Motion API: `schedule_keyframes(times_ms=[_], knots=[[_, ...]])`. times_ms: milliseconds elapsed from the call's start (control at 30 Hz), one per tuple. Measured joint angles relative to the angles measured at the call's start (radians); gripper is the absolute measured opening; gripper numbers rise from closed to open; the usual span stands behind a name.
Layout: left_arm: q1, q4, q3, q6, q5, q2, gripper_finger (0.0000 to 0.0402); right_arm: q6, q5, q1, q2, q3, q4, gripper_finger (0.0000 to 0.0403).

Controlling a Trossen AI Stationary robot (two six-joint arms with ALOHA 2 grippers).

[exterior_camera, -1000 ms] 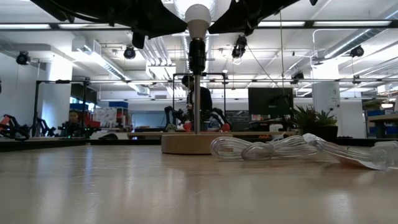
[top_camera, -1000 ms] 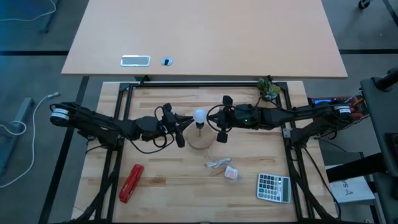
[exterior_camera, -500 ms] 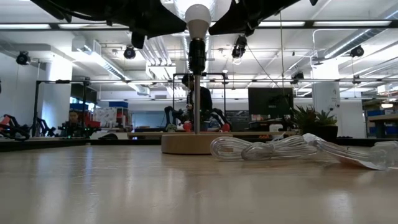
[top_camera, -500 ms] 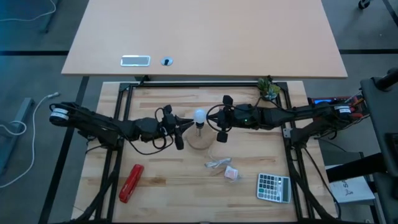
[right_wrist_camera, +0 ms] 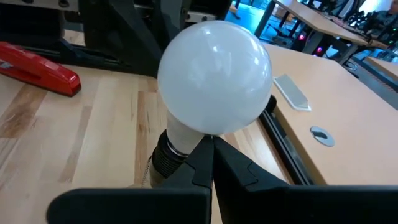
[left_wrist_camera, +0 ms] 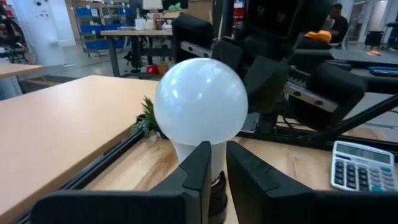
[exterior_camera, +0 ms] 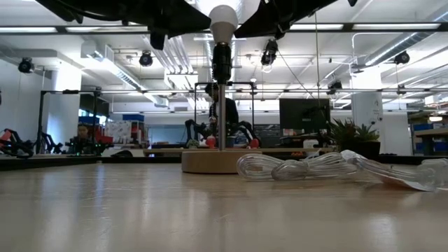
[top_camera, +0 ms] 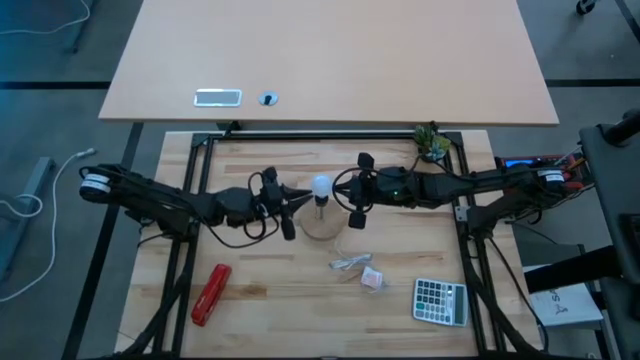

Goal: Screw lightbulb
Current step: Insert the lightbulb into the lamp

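Note:
The white frosted lightbulb point(top_camera: 321, 185) stands upright with its neck in a dark socket point(exterior_camera: 222, 63), on a thin pole rising from the round wooden disc point(top_camera: 322, 228). My left gripper point(top_camera: 300, 198) is level at the bulb's left. In its wrist view point(left_wrist_camera: 219, 152) the fingers are almost together, a narrow slit between them, just before the bulb's neck point(left_wrist_camera: 186, 155). My right gripper point(top_camera: 342, 196) is level at the bulb's right. Its fingers are shut, and their tip point(right_wrist_camera: 211, 142) is at the neck point(right_wrist_camera: 180, 134). My left gripper points level from the table's left at the bulb's neck point(left_wrist_camera: 186, 155), but I cannot tell whether its fingertips touch it. My right gripper points level from the table's right at the neck just above the socket point(right_wrist_camera: 163, 155), but I cannot tell whether its shut tip touches it.
A bundled clear cord point(top_camera: 350, 264) and a small pinkish packet point(top_camera: 372, 279) lie near the disc's front right. A calculator point(top_camera: 440, 300) is at the near right, a red stapler point(top_camera: 211, 293) at the near left, and a small plant point(top_camera: 431, 143) at the far right.

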Motion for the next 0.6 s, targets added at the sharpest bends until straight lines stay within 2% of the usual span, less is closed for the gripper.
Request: schedule_keyframes(times_ms=[400,600], knots=[[0.013,-0.032,0.0,-0.008,-0.007,0.001,0.0041,0.009,-0.026,0.0,0.0,0.0,0.001,0.0],[0.013,-0.04,0.0,-0.009,-0.054,0.001,0.0041,0.014,-0.039,0.004,0.007,0.0,0.001,0.0]])
